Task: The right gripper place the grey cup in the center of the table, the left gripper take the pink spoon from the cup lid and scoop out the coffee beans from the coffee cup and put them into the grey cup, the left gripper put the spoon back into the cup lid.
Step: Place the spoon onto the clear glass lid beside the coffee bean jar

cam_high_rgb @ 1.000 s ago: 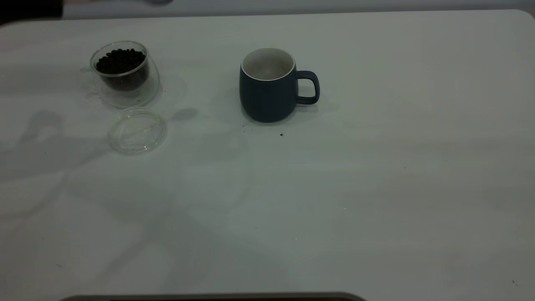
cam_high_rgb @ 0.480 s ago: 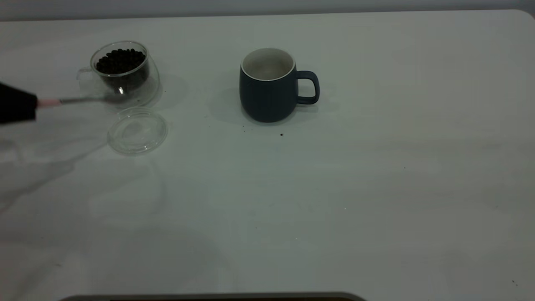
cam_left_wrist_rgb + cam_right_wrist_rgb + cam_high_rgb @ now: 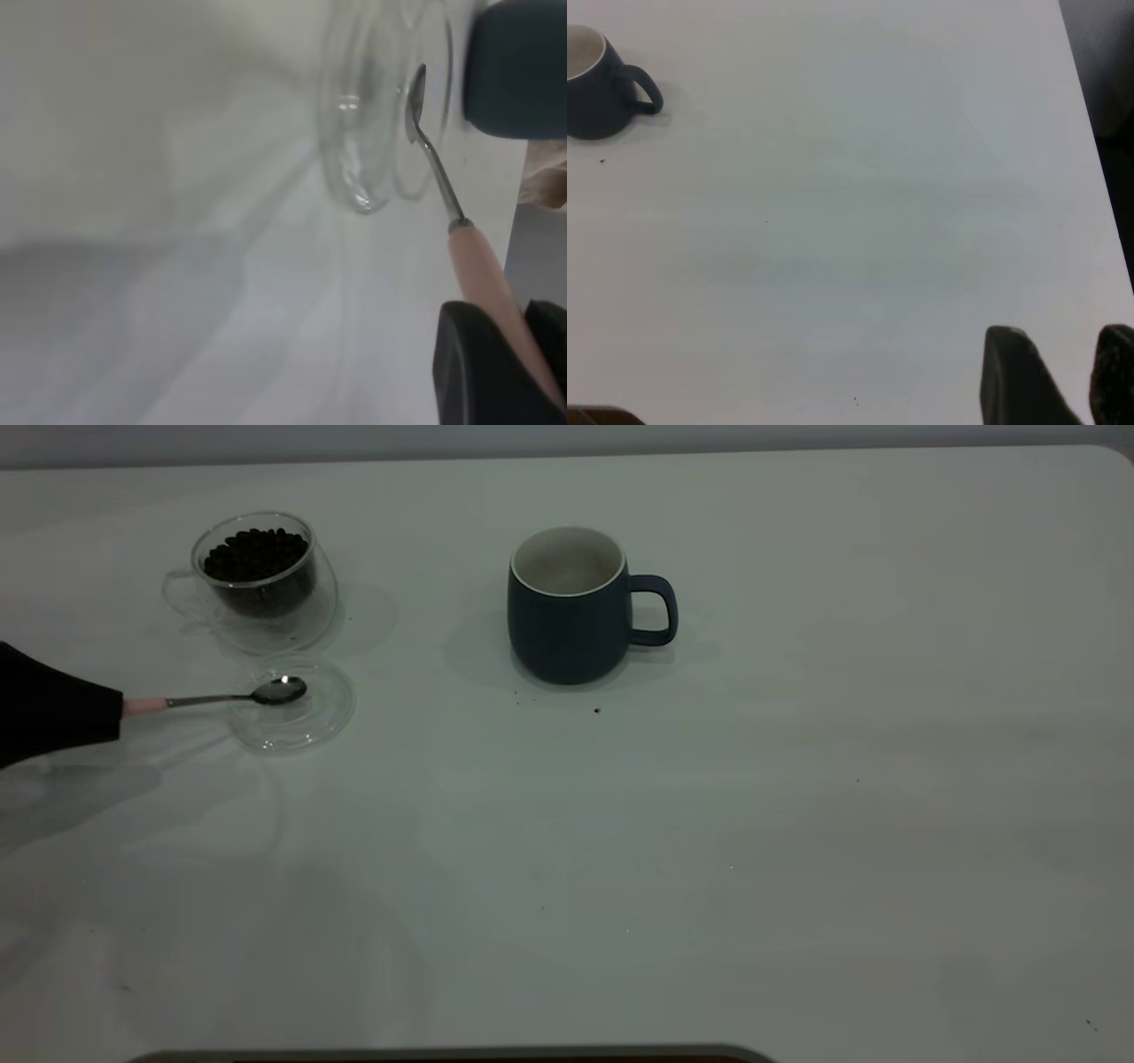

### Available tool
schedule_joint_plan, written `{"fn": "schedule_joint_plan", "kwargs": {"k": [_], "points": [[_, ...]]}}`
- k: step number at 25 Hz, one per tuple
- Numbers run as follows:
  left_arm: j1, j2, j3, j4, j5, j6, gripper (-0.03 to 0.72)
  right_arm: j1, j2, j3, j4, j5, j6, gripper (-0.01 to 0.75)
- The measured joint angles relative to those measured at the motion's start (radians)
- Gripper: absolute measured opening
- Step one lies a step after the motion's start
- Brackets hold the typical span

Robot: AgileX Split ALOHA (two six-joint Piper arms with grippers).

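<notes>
The grey cup (image 3: pixel 567 629) stands upright near the table's middle, its handle pointing right; no beans show in its pale inside. A glass coffee cup (image 3: pixel 257 576) holding dark beans stands at the far left. Just in front of it the clear cup lid (image 3: pixel 312 724) lies flat. My left gripper (image 3: pixel 115 708) comes in from the left edge, shut on the pink handle of the spoon (image 3: pixel 221 698). The spoon's metal bowl is empty and sits over the lid's left part. In the left wrist view the spoon (image 3: pixel 434 168) reaches across the lid (image 3: pixel 372 115). My right gripper (image 3: pixel 1067 372) hovers empty over the table's right side.
A few dark crumbs (image 3: pixel 596 710) lie just in front of the grey cup. The white table (image 3: pixel 709 850) is bare across its front and right. The table's right edge (image 3: pixel 1099 177) runs close beside my right gripper.
My left gripper came down from the back left corner with the spoon. It then dropped from beside the coffee cup toward the front, so the spoon's bowl is now over the lid.
</notes>
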Motion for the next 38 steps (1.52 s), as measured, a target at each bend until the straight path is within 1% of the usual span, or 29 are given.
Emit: {"fn": "schedule_joint_plan", "kwargs": {"k": [4, 10, 19, 22, 27, 28, 30, 34, 38], "points": [[0.0, 0.027, -0.004, -0.007, -0.006, 0.0, 0.123, 0.0, 0.0, 0.0, 0.0, 0.0, 0.0, 0.239], [0.0, 0.067, -0.004, -0.089, 0.0, 0.002, 0.123, 0.0, 0.0, 0.0, 0.0, 0.0, 0.0, 0.239], [0.0, 0.073, -0.004, -0.098, 0.0, 0.002, 0.129, 0.0, 0.0, 0.0, 0.0, 0.0, 0.0, 0.239], [0.0, 0.075, -0.004, -0.098, -0.004, 0.001, 0.173, 0.0, 0.0, 0.0, 0.0, 0.0, 0.0, 0.239], [0.0, 0.078, -0.004, -0.098, -0.017, -0.007, 0.356, 0.0, 0.0, 0.0, 0.0, 0.0, 0.0, 0.239], [0.0, 0.078, -0.004, -0.098, -0.017, -0.012, 0.387, 0.0, 0.0, 0.0, 0.0, 0.0, 0.0, 0.239], [0.0, 0.078, -0.004, -0.098, -0.017, -0.017, 0.426, 0.0, 0.0, 0.0, 0.0, 0.0, 0.0, 0.239], [0.002, 0.056, -0.004, -0.093, -0.017, -0.021, 0.446, 0.0, 0.0, 0.0, 0.0, 0.0, 0.0, 0.239], [0.02, -0.038, -0.004, -0.058, -0.067, -0.031, 0.447, 0.0, 0.0, 0.0, 0.0, 0.0, 0.0, 0.239]]}}
